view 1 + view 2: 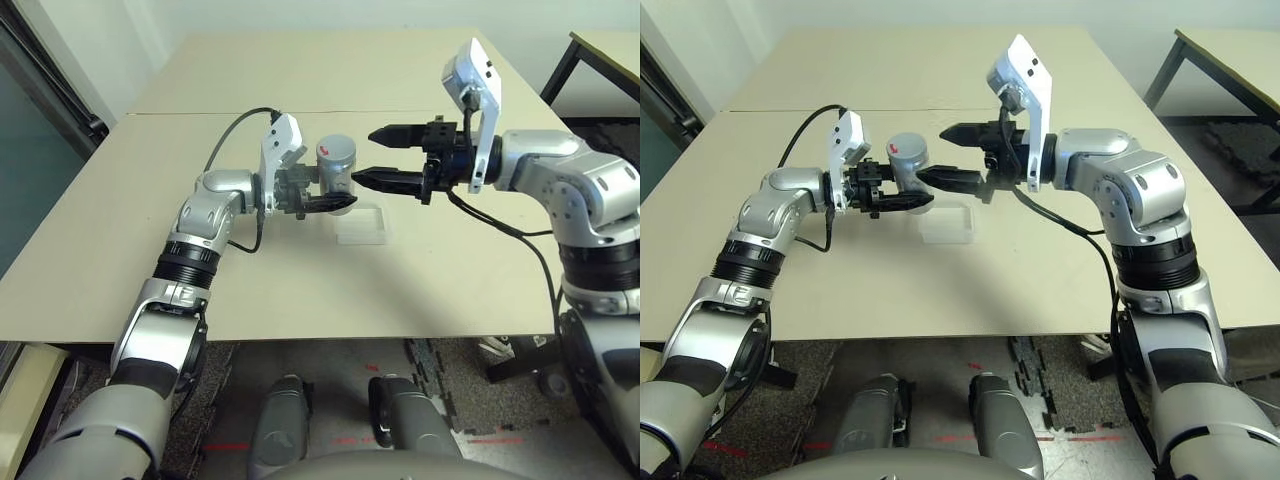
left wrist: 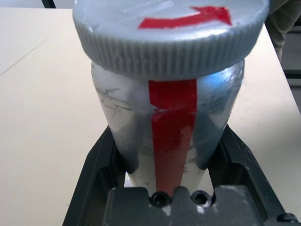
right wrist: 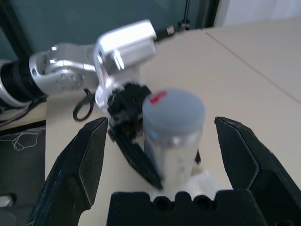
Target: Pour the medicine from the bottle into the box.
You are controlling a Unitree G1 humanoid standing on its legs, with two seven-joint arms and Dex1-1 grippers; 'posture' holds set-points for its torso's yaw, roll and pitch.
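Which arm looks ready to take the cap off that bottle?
The right. Its end effector is open with its fingers just to the right of the bottle, pointing at the cap, while the left end effector is shut on the bottle, holding it upright.

1. The bottle (image 1: 336,160), clamped upright in the left gripper (image 1: 335,202), blocks your straight path between the two arms.
2. The right gripper (image 1: 378,156) faces it with jaws spread wide; the gap between its fingers (image 3: 89,160) takes the grey cap (room to spare on both sides).
3. The box (image 1: 361,224) lies on the table (image 1: 420,290) below and just right of the bottle.
4. Elsewhere the tabletop gives you free passage.
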